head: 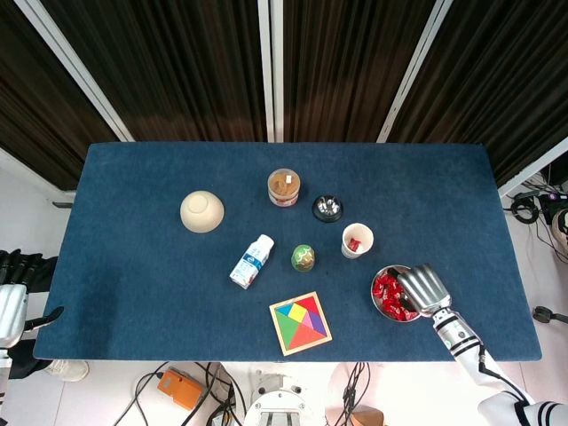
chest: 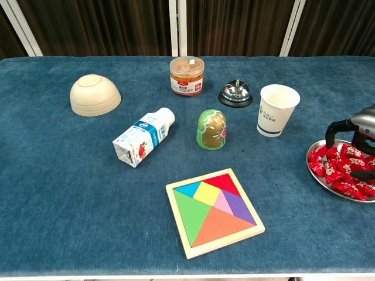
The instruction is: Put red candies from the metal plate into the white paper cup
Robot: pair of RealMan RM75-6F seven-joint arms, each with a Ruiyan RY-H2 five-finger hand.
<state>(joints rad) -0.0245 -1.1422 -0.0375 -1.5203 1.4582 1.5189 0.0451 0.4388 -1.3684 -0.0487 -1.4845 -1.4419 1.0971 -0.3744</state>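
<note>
The white paper cup (head: 357,240) (chest: 277,109) stands upright on the blue table with one red candy showing inside it in the head view. To its right and nearer the front edge lies the metal plate (head: 388,270) (chest: 320,144) heaped with red wrapped candies (head: 386,288) (chest: 337,172). My right hand (head: 423,287) (chest: 358,133) is over the plate's right half, fingers (chest: 331,130) spread and pointing down at the candies; I see nothing between them. My left hand (head: 11,300) hangs off the table's left side, holding nothing.
Left of the cup are a green painted egg (chest: 212,129), a service bell (chest: 235,93) and a brown-lidded jar (chest: 187,75). A small milk carton (chest: 144,136) lies on its side, an upturned bowl (chest: 95,94) sits far left, a tangram puzzle (chest: 214,209) near the front.
</note>
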